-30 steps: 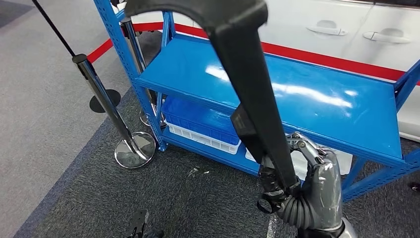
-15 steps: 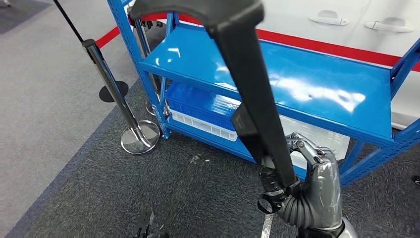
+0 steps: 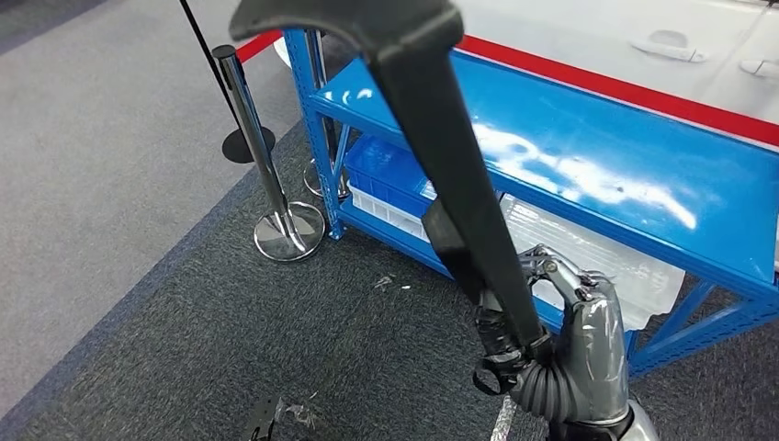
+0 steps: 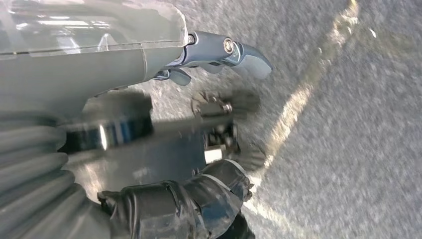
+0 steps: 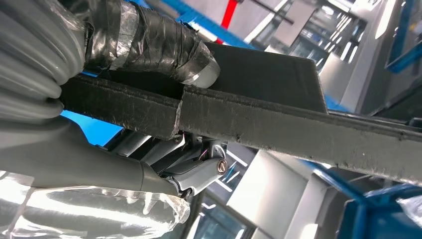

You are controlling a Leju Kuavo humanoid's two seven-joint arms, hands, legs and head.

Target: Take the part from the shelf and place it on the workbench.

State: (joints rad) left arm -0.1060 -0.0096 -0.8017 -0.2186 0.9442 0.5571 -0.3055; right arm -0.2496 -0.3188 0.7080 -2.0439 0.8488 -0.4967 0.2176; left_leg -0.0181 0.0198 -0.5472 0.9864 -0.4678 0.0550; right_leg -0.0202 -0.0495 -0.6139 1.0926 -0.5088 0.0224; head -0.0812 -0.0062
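Note:
A long black part [image 3: 441,138] with a broad curved upper end stands nearly upright in the head view, in front of the blue shelf [image 3: 597,156]. My right hand [image 3: 570,349] grips its lower end, at the lower right of the picture. In the right wrist view the taped thumb [image 5: 149,45] presses on the part's [image 5: 278,124] dark edge and the fingers [image 5: 199,172] curl under it. My left hand [image 4: 164,59] hangs over grey carpet, its fingers apart and holding nothing.
A chrome stanchion [image 3: 262,156] with a round base stands left of the shelf. On the lower shelf lie a blue crate [image 3: 386,175] and a clear crate [image 3: 588,248]. A white car [image 3: 643,46] stands behind a red barrier belt. Small scraps [image 3: 386,280] lie on the carpet.
The whole picture has shifted: the camera has moved, so the shelf and stanchion now sit further right. My right hand holds the part as before.

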